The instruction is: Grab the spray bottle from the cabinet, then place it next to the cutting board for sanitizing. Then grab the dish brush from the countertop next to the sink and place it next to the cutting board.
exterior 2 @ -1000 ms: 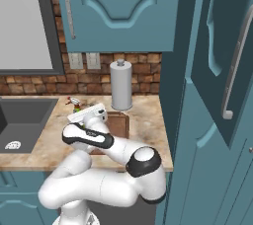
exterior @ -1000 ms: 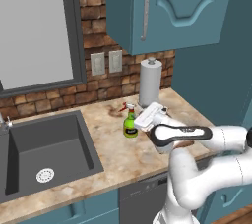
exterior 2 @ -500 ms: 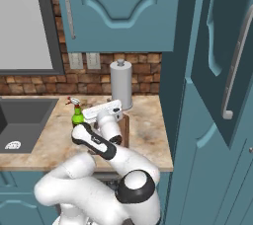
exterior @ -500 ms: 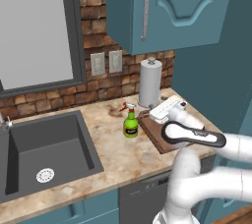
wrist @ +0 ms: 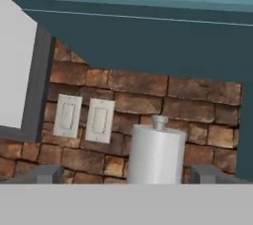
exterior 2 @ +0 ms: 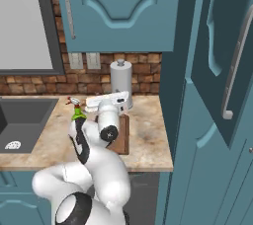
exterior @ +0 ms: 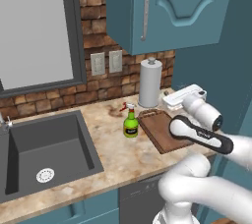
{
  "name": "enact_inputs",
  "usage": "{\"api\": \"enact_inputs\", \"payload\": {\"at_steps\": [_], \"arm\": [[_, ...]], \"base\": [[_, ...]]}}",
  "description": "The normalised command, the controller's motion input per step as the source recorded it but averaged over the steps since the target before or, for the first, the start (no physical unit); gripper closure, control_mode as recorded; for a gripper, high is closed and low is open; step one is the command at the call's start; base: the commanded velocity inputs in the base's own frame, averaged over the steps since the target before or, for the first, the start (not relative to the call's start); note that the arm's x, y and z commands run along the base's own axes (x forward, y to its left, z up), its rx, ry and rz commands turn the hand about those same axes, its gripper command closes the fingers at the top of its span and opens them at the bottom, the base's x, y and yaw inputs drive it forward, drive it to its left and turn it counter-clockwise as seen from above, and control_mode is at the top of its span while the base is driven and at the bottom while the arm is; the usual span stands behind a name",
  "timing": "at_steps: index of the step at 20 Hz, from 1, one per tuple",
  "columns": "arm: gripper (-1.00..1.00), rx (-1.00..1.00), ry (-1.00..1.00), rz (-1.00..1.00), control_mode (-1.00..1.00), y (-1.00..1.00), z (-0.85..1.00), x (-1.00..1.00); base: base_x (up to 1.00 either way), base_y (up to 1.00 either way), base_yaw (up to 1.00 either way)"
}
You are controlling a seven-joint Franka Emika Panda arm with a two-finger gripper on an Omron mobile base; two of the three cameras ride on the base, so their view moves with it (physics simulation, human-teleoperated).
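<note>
Spray bottle point(exterior: 130, 124) stands upright on the bench point(exterior: 118, 154), just beside the cutting board point(exterior: 162, 129) on its sink-side edge. Judged from this: first half of the task is done and the step in hand is the changeover to the dish brush.

Fingers point(wrist: 127, 174): two dark tips point(wrist: 42, 173) sit at the bottom corners of the hand view, far apart, nothing between them. Spread and empty. The paper-towel roll point(wrist: 157, 154) lies straight ahead of the fingers, right of centre in the gap but well beyond it. Wall outlets point(wrist: 84, 118) are ahead and off to one side; the underside of the wall cupboard point(wrist: 148, 36) is above.

Arm pose: hand raised above the far end of the cutting board, held about level, pointing at the brick backsplash point(wrist: 148, 88). Forearm comes up from the robot's base and folds back over the board. The spray bottle is below the fingers and off toward the sink point(exterior: 44, 154), apart from them.

A small reddish item lies on the bench behind the bottle; too small to tell whether it is the brush.

Next move calls for: swinging the hand away from the roll and down toward the sink-side bench, locating the brush, keeping the fingers spread, and clearing the bottle on the way so it is not tipped.
</note>
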Motion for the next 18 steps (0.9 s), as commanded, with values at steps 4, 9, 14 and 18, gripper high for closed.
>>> {"api": "enact_inputs", "payload": {"at_steps": [4,9,14,18], "arm": [[-1.00,-0.15,0.15,-0.28,-1.00,-0.16,0.74,-0.60],[-1.00,-0.02,0.31,-0.30,-1.00,-0.28,1.00,-0.59],[-1.00,0.00,0.29,-0.17,-1.00,-0.49,0.84,-0.65],[-1.00,0.00,0.32,-0.07,-1.00,-0.52,0.54,-0.44]], "base": [[0.00,0.00,0.00],[0.00,0.00,0.00],[0.00,0.00,0.00],[0.00,0.00,0.00]]}}
